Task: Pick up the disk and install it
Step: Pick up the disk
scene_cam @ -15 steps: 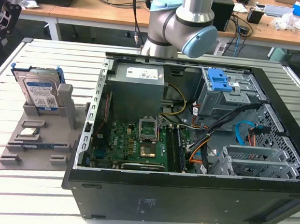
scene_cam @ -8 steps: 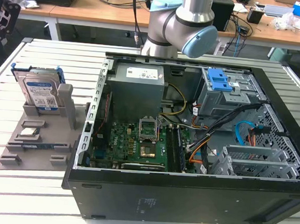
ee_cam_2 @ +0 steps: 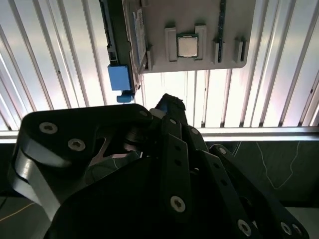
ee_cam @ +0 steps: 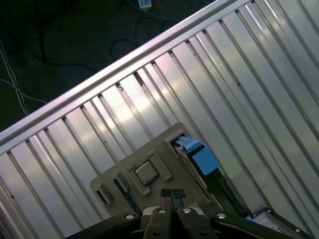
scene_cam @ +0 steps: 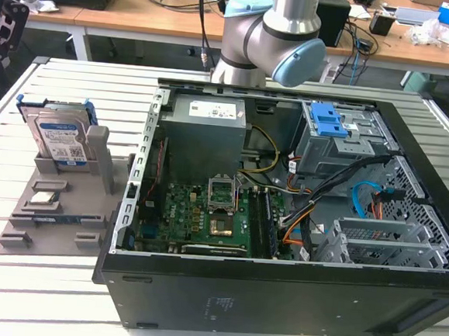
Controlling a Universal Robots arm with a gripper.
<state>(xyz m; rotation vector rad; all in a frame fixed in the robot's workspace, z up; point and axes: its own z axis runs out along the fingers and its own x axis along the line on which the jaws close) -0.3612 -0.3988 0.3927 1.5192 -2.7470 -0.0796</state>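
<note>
Disk (scene_cam: 60, 135) stood on edge in a slot of the grey holder (scene_cam: 56, 231), which lay on the slatted table (scene_cam: 43, 294) toward the exterior view's left, beside but clear of the open computer case (scene_cam: 276, 297). A small square chip (scene_cam: 45, 197) lay flat on the same holder, just in front of the disk. The arm (scene_cam: 274, 32) rose behind the case. In the first wrist view the claw (ee_cam: 172, 193) hung above the holder, near the chip (ee_cam: 147, 173) and apart from the disk (ee_cam: 199, 154). Its two pads (ee_cam: 162, 192) were pressed together with nothing between them, so it was clenched and empty. The second wrist view gave the same reading, with the claw (ee_cam_2: 168, 103) drawn to a single tip short of the disk (ee_cam_2: 119, 77), which appeared edge-on with its blue frame toward the camera. Nothing had been lifted, and the drive bays of the case held no disk that could be made out. By appearance the disk was rigid, fairly dense for its size and smooth on its metal faces, hence likely to slip under a light pinch and to suffer from knocks. The exposed upper part, pinched across the two flat faces or on the blue frame along the edges, seemed the soundest hold.
</note>
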